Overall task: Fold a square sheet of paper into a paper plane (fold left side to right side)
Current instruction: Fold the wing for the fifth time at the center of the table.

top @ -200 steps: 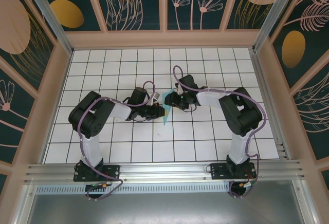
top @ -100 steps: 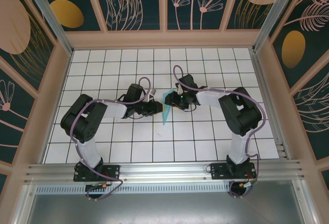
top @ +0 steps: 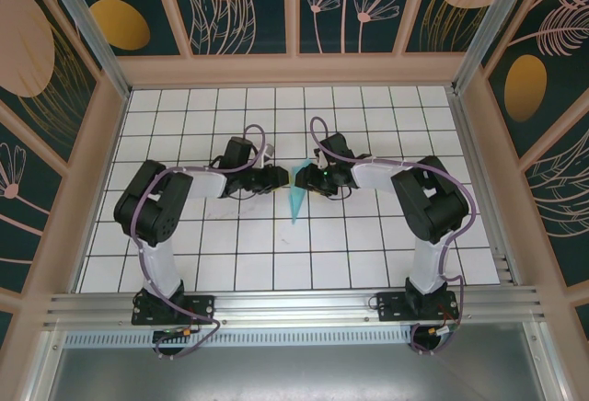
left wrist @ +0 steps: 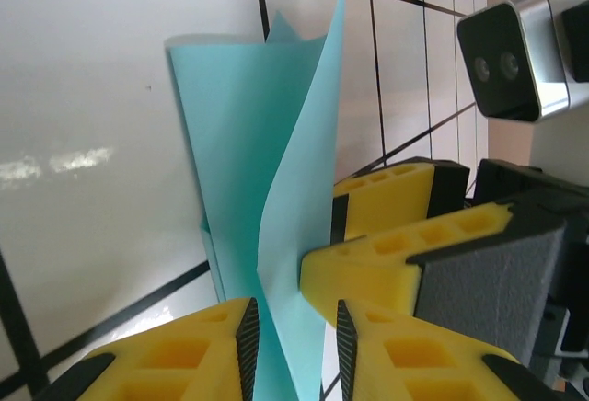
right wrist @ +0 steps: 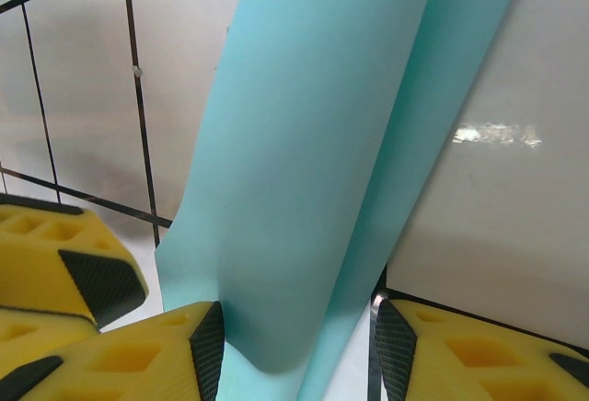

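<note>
The square sheet of paper (top: 295,200) is folded into a slim, light turquoise paper plane with its point toward the arm bases. Both grippers meet at its far, wide end. My left gripper (top: 285,178) comes in from the left, my right gripper (top: 303,178) from the right. In the left wrist view a raised flap of the paper (left wrist: 276,171) stands between the open jaws of the left gripper (left wrist: 293,341), and the right gripper's yellow fingers (left wrist: 386,200) press in beside it. In the right wrist view the curled flaps of the paper (right wrist: 313,143) rise between the open jaws of the right gripper (right wrist: 296,337).
The white gridded table (top: 368,245) is walled by a wooden frame with patterned panels (top: 294,70). An aluminium rail (top: 294,304) runs along the near edge by the arm bases. The right wrist's camera housing (left wrist: 511,51) hangs close above the right fingers.
The left gripper has gone from shut to open and moved away from the bases, up along the paper to its far end. The right gripper has stayed in place.
</note>
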Tool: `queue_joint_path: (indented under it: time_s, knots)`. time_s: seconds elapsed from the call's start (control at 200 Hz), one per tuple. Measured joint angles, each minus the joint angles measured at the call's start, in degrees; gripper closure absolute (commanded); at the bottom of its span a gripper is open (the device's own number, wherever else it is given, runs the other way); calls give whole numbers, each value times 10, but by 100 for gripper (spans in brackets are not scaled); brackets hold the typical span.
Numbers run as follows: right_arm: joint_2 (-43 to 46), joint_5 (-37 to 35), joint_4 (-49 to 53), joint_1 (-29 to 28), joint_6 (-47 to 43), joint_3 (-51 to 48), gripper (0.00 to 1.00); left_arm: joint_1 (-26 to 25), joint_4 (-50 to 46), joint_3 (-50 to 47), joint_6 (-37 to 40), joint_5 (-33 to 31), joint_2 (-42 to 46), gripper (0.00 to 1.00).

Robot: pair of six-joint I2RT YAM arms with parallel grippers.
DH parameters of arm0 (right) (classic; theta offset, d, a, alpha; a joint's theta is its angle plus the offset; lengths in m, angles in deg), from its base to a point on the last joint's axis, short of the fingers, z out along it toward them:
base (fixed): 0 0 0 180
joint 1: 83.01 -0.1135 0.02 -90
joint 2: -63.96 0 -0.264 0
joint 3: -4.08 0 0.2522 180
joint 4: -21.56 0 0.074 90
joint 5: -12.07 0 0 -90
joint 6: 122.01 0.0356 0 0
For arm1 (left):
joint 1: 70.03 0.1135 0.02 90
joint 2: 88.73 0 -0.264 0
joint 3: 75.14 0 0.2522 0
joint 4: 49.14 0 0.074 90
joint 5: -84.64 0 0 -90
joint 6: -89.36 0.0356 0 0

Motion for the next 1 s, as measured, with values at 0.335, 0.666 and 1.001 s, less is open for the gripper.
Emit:
queue_joint_path:
  time_s: [0.335, 0.666, 1.001]
  knots:
    - [-1, 0, 0, 0, 0, 0, 49, 0, -15, 32, 1, 0, -44, 81]
    - [-1, 0, 0, 0, 0, 0, 48, 0, -20, 63, 5, 7, -63, 96]
    - [-1, 4, -1, 1, -1, 0, 46, 0, -25, 81, 13, 17, -92, 100]
